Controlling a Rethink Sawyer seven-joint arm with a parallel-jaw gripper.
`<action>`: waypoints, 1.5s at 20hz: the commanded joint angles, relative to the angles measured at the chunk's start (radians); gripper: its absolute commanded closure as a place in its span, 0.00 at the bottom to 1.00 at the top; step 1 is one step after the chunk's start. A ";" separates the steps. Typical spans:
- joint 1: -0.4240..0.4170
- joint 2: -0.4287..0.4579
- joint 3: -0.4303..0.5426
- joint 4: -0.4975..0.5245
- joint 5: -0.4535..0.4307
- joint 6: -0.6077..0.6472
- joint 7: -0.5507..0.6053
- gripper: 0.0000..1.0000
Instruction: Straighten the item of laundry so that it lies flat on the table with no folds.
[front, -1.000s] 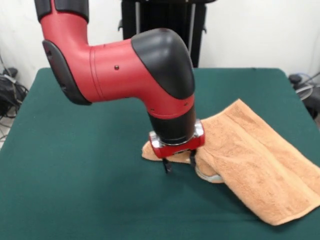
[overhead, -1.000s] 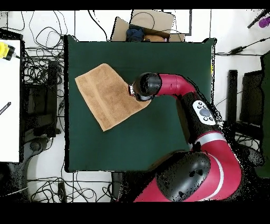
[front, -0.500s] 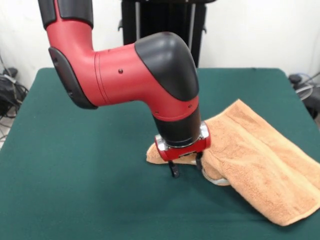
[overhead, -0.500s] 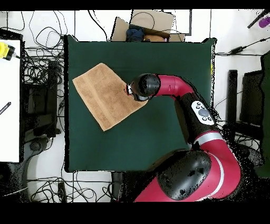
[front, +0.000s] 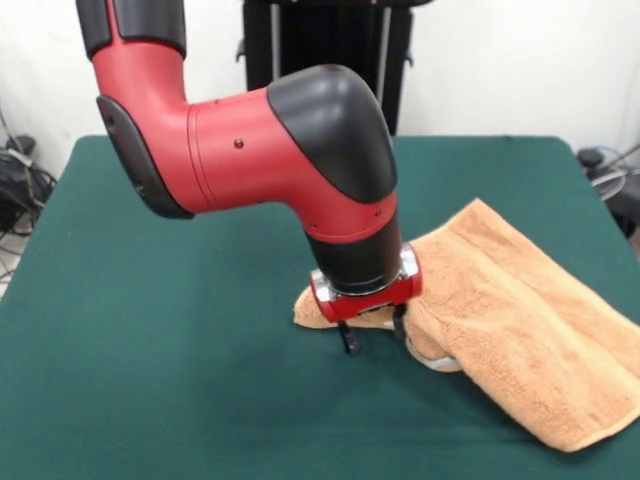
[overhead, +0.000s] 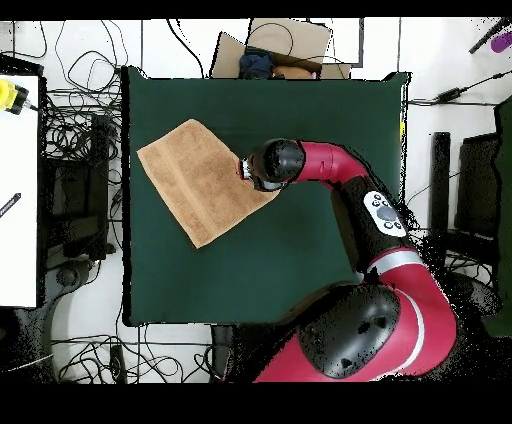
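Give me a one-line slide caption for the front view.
Sawyer gripper, jaws open, at the folded corner of an orange-tan towel lying partly doubled over on the green table.

The claw (front: 376, 337) stands with spread fingers at the towel's (front: 520, 330) bunched corner on the table (front: 160, 380).

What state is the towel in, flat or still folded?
Still folded: the towel shows a doubled layer along its length and a bunched corner under the gripper, partly hidden.

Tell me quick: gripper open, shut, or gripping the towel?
Gripper: open, both fingers spread and pointing down at the towel's corner, with no cloth visibly pinched between them.
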 joint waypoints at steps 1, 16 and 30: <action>0.118 0.066 -0.046 0.053 0.082 0.023 0.218 0.00; 0.284 0.056 -0.303 -0.191 0.244 0.693 0.349 0.00; 0.226 -0.147 -0.348 0.198 0.285 0.318 0.301 0.00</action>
